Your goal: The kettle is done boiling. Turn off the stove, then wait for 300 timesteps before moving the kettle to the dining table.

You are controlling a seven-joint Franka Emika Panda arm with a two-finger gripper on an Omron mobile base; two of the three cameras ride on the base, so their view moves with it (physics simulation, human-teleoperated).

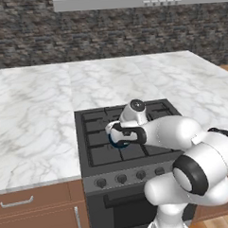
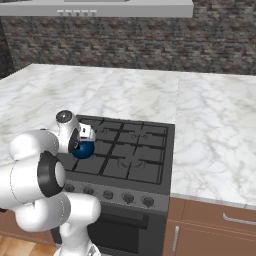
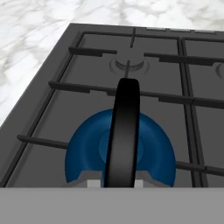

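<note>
The white grey-veined marble worktop (image 1: pixel 35 115) is running wide around the cooker, giving the base room to stand square in front of it. Set into that worktop, the dark grey gas stove with black cast grates (image 2: pixel 140 150) is carrying the task's object on its front-left burner as the robot faces it, with the row of round front knobs (image 2: pixel 127 197) lying along the near edge, within easy reach of the arm.

The white arm is bending low over that burner, so the hand is coming at the pot from above rather than from the side. The small round glossy blue kettle (image 3: pixel 120 151) is sitting upright on the grate, its black arched handle (image 3: pixel 124 131) rising straight toward the hand camera, the natural place to take hold.

The gripper (image 3: pixel 114 183) is sitting down over that arch, its fingers closing tight on either side of the handle, gripping it. Judging from this, the grasp of the kettle is the step in hand.
</note>
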